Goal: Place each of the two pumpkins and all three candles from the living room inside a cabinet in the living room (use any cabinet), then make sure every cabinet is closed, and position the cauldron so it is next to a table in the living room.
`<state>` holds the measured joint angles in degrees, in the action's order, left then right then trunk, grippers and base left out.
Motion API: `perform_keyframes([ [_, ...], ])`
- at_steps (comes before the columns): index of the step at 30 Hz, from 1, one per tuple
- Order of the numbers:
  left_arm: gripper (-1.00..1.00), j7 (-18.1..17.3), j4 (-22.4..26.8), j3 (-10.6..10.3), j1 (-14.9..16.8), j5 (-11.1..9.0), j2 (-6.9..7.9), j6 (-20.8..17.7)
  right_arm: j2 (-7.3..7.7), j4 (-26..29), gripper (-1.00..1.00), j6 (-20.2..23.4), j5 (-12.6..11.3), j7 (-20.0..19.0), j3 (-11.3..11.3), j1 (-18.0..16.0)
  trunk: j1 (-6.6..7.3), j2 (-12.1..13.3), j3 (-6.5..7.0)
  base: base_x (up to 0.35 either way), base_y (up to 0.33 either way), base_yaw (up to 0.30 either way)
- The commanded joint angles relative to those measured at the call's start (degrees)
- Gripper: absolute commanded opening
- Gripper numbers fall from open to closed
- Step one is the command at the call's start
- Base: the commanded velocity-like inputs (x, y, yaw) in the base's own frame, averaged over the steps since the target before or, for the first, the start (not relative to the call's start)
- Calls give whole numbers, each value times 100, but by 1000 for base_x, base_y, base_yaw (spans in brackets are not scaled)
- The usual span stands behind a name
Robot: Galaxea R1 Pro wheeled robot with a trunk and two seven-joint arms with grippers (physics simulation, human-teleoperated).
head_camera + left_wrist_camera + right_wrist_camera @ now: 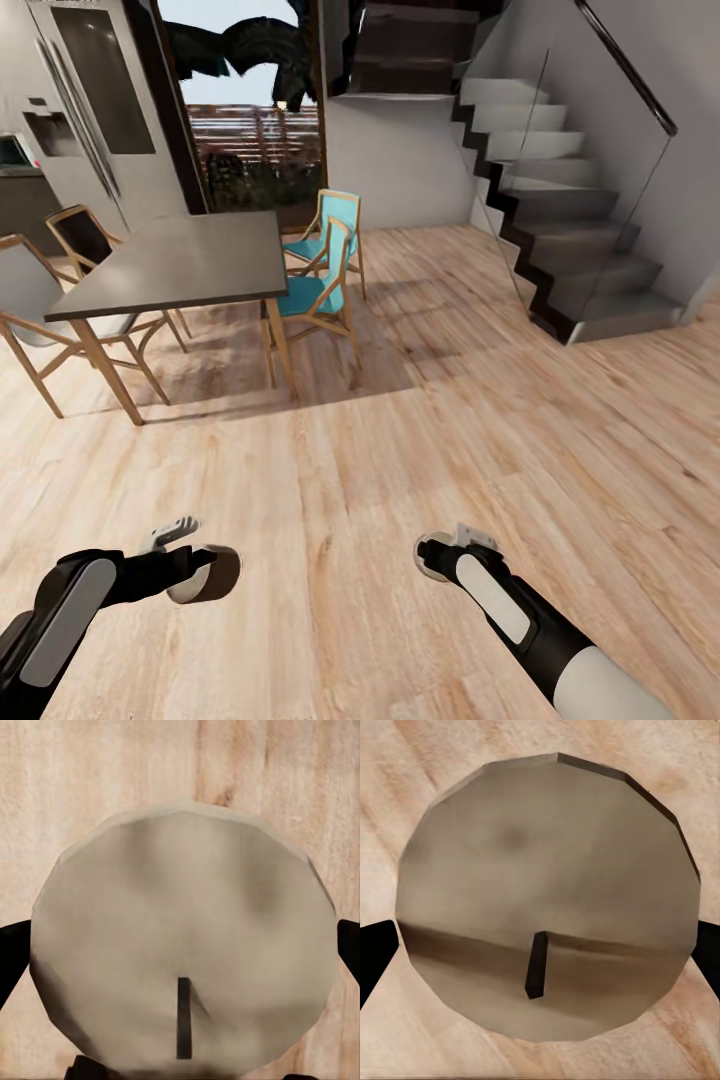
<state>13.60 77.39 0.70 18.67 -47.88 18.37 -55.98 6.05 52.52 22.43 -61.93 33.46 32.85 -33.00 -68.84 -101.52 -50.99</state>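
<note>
My left gripper (200, 578) hangs low over the wooden floor, shut on a pale grey-white candle (208, 583). In the left wrist view that candle (180, 915) is seen end-on with its dark wick, and the black fingers (10, 960) press against both of its sides. My right gripper (438, 556) is also low over the floor, shut on a second candle (431, 561). In the right wrist view this candle (547, 870) sits between the black fingers (375, 954), wick towards the camera.
A dark dining table (190, 262) stands ahead at the left, ringed by wooden chairs, two of them teal (318, 292). A staircase (560, 230) with a glass rail rises at the right. Open wooden floor (420, 440) lies between them and me.
</note>
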Motion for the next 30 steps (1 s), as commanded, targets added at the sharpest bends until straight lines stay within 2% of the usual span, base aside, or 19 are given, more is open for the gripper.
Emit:
perform_keyframes([
  [1,-100,49,4,0,5,-73,0,-18,5,13,-100,7,-33,39,20,-4,23,39,14,0,0,290],
  [30,-100,46,4,1,5,-65,6,-18,1,13,-100,7,-39,44,20,-4,660,1202,534,0,0,290],
])
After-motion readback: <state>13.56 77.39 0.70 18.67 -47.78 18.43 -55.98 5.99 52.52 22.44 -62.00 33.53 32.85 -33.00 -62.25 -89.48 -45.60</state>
